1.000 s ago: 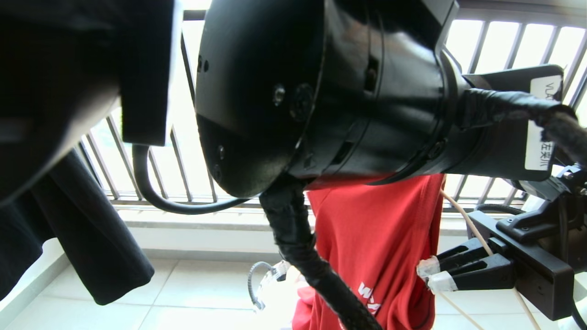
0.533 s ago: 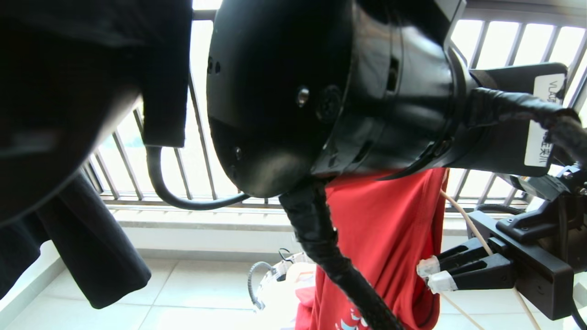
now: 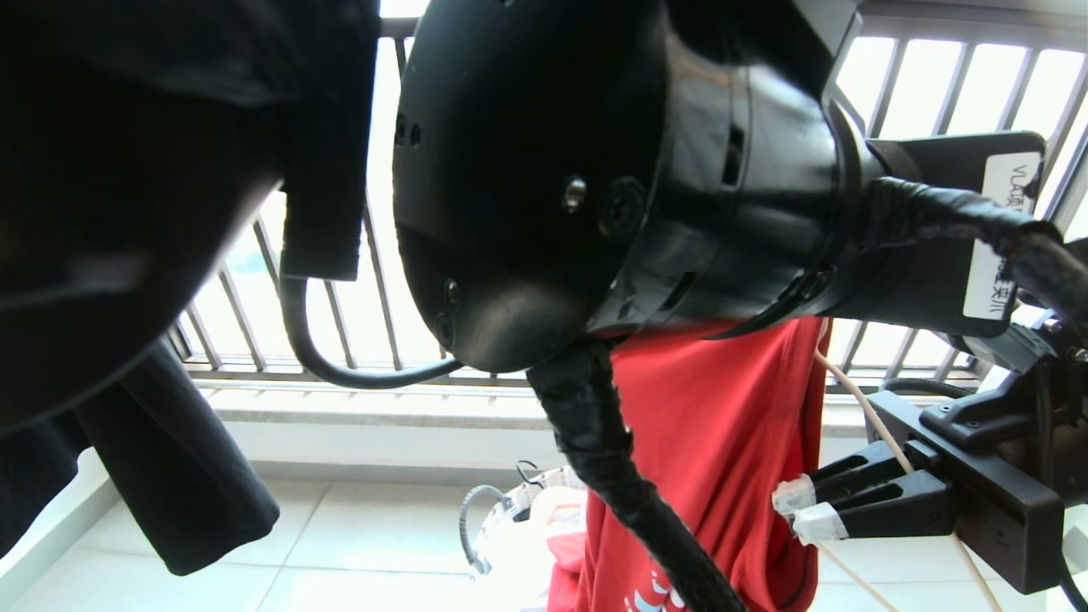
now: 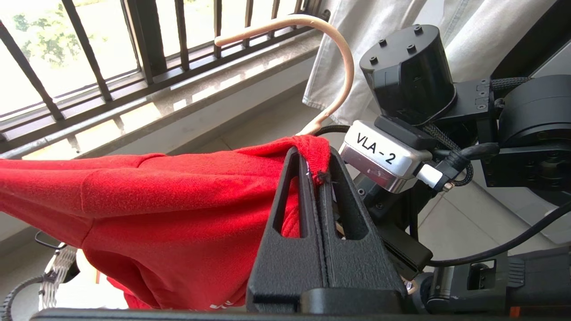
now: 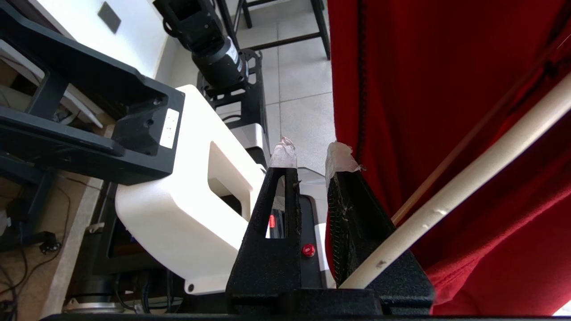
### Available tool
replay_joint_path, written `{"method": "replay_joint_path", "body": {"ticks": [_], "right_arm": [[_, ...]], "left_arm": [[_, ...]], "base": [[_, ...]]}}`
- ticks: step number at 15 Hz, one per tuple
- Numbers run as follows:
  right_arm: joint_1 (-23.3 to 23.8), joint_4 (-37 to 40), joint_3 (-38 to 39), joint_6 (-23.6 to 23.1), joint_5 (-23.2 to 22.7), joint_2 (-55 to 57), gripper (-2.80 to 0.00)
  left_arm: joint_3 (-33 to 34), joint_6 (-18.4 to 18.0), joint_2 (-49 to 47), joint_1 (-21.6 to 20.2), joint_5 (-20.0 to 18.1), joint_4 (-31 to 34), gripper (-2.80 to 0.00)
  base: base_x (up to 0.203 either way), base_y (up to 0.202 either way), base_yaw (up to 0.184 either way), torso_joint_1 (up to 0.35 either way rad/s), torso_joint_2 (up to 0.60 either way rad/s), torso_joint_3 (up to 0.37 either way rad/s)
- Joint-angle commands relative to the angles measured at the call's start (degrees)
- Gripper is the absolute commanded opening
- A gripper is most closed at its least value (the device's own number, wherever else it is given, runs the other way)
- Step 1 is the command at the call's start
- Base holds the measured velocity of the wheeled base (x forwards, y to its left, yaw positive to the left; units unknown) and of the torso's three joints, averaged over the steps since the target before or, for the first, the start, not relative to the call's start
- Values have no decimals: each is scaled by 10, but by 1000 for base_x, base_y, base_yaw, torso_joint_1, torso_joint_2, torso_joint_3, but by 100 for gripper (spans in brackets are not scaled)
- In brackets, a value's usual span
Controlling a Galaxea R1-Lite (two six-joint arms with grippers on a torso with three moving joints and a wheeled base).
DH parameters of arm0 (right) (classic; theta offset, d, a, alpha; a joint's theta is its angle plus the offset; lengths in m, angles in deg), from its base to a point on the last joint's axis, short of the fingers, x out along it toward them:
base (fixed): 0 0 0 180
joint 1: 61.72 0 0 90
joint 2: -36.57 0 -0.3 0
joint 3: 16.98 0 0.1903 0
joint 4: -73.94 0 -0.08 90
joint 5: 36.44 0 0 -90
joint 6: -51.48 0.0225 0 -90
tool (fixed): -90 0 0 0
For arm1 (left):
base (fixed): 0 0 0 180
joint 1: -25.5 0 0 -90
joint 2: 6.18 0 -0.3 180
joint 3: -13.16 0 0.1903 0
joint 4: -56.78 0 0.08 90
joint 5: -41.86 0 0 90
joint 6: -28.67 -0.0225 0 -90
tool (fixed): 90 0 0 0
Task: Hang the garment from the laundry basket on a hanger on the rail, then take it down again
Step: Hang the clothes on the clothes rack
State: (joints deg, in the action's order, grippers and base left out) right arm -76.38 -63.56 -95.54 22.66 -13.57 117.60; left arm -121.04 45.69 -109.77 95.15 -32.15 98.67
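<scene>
Across the last second the left arm's big black housing has slid a little toward the right of the head view and lower, and less of the red garment's printed lettering now shows at the bottom edge; the right gripper [image 3: 797,508] has kept its place. The left gripper [image 4: 314,167] has its jaws shut on a bunched fold of the garment's collar edge, just below the curved hook of the hanger [image 4: 332,58]. The right gripper has its taped jaws parted a little, with nothing between the tips; the hanger's pale bar runs past the base of one jaw, touching it, and whether it is truly clamped cannot be told. The garment hangs between the two grippers, draped over the hanger, well above the laundry basket [image 3: 510,518] on the floor.

Judged from its drape, the garment is light, soft and limp, so it will sag and slide along the thin hanger; a hold at the thicker collar seam, as now, looks surest. The hanger seems stiff but slim and easy to tip.

Pale floor tiles [image 3: 357,535] lie below, a barred window railing [image 3: 255,306] stands behind, and a black T-shirt [image 3: 187,476] hangs at the left.
</scene>
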Motion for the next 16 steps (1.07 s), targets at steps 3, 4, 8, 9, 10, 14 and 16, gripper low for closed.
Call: {"method": "replay_joint_path", "body": {"ticks": [3,4,8,9,10,14,16], "right_arm": [[0,1,0,-2,-4,-2,-280],[0,1,0,-2,-4,-2,-280],[1,1,-1,-2,-4,-2,-280],[2,1,-1,-2,-4,-2,-280],[3,1,-2,-2,-4,-3,-280],[6,1,-2,-2,-4,-3,-280],[6,1,-2,-2,-4,-5,-280]], "left_arm": [[0,0,-5,1,1,0,-280],[0,0,-6,1,1,-1,0],[-1,0,-10,1,1,-2,0],[-1,0,-9,1,1,-2,0],[-1,0,-8,1,1,-2,0],[7,3,7,1,1,0,0],[31,4,23,0,1,0,0]], "base": [[0,0,0,0,0,0],[0,0,0,0,0,0],[0,0,0,0,0,0],[0,0,0,0,0,0],[0,0,0,0,0,0],[0,0,0,0,0,0],[0,0,0,0,0,0]]}}
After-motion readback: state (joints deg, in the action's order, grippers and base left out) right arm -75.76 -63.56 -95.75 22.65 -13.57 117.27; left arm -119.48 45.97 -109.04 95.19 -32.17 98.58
